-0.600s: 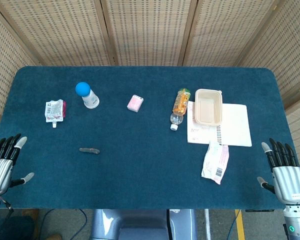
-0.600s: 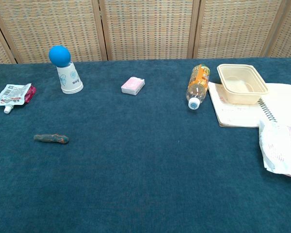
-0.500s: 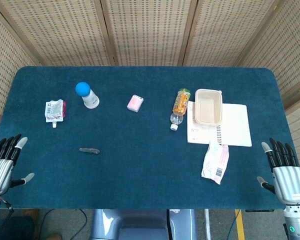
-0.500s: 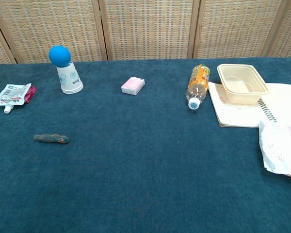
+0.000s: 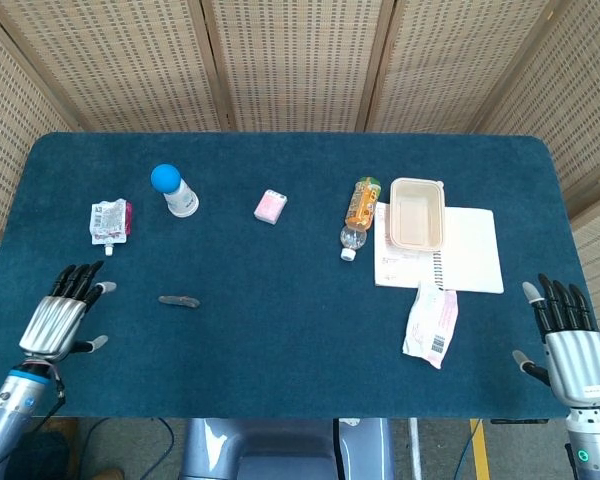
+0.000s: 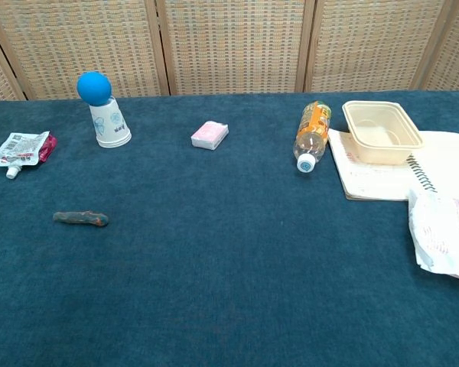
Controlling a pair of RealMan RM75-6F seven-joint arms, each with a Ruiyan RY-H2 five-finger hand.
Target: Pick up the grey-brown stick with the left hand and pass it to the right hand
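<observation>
Now my left robot hand (image 5: 63, 320) has moved in over the desk (image 5: 280, 330) toward the grey-brown stick (image 5: 179, 300), fingers apart, seemingly empty; the reach has begun.

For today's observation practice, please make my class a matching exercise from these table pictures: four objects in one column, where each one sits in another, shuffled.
Objects
1. blue ball
2. beige container
3. grey-brown stick
4. orange-labelled bottle

Places
A. lying on its side just left of the notebook
B. resting on the upturned paper cup
C. lying on the cloth nearest the left robot hand
D. standing on the notebook's far end

Pairs: 1-B, 2-D, 3-C, 4-A
</observation>
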